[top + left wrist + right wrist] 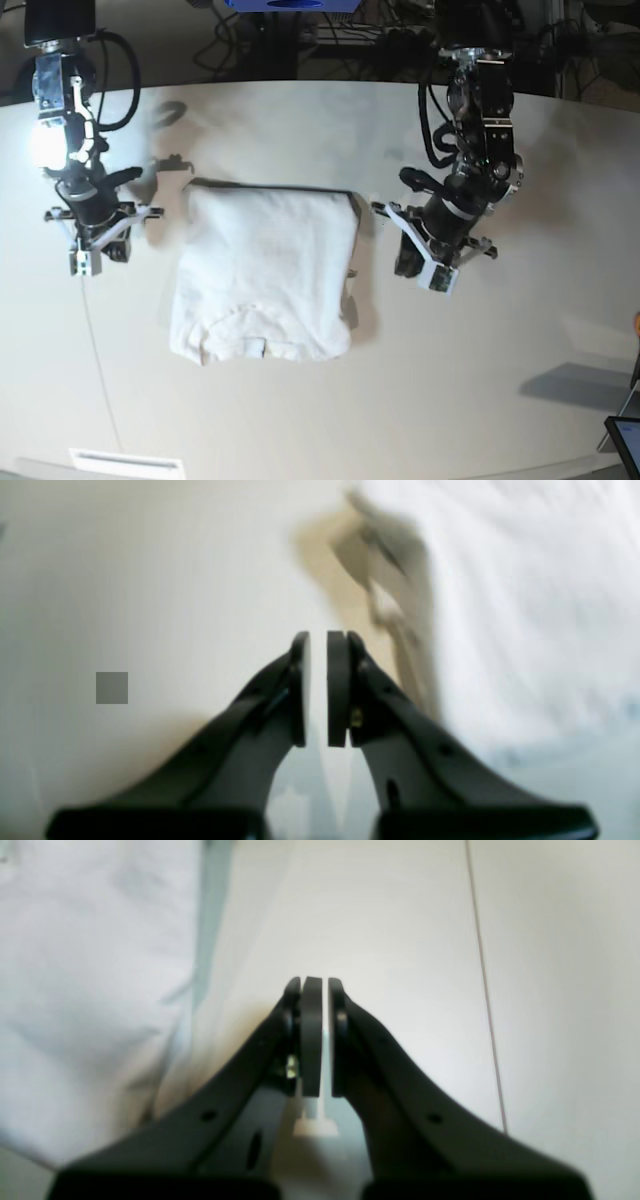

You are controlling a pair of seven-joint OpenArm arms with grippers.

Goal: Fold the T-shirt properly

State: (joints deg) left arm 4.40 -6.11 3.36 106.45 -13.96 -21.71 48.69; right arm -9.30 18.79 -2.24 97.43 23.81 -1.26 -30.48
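Both grippers, left gripper and right gripper, are pressed together, pinching nothing, flanking the T-shirt lying partly folded mid-tabletop. A fold looks finished; next, both arms likely draw back, leaving the T-shirt as it lies.

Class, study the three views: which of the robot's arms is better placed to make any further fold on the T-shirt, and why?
Neither, clearly. The left gripper hangs right beside the T-shirt, close to its edge; the right gripper hangs about as close to the opposite edge. Neither holds cloth.
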